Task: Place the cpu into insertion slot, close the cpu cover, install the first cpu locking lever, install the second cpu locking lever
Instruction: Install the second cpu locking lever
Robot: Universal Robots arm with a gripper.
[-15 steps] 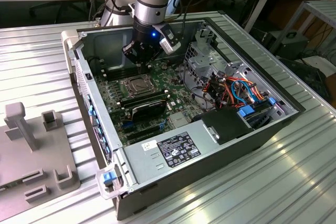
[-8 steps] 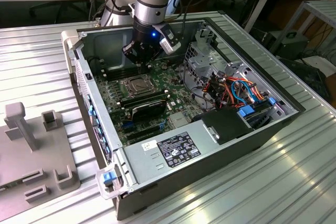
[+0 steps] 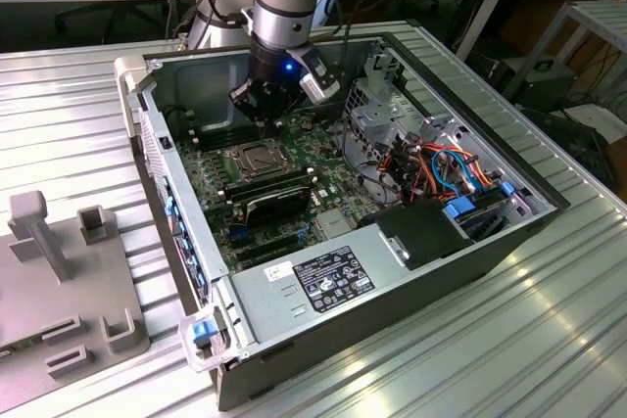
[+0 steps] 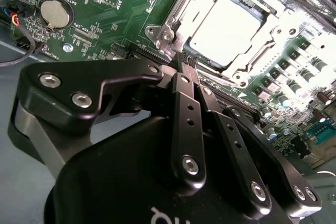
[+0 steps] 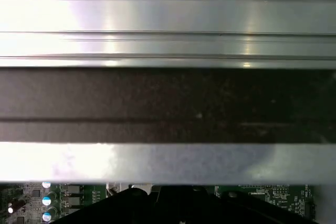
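Observation:
The cpu (image 4: 226, 27), with a pale silvery top, lies in the insertion slot (image 3: 257, 159) on the green board inside the open computer case. The cpu cover (image 4: 261, 52) lies flat around it as a silver frame with the chip showing through its window. My gripper (image 4: 188, 62) is shut, its two black fingers pressed together with nothing visible between them. Their tips are at one corner of the socket, by its metal edge. In the exterior view my gripper (image 3: 271, 127) hangs just behind the socket. I cannot tell whether the tips touch a locking lever.
A black card (image 3: 279, 205) stands in front of the socket, with a power supply (image 3: 333, 276) nearer still. Coloured cables (image 3: 441, 168) and a drive cage (image 3: 387, 105) are on the exterior view's right. A grey fixture (image 3: 59, 271) sits outside the case. A coin battery (image 4: 55, 13) sits on the board.

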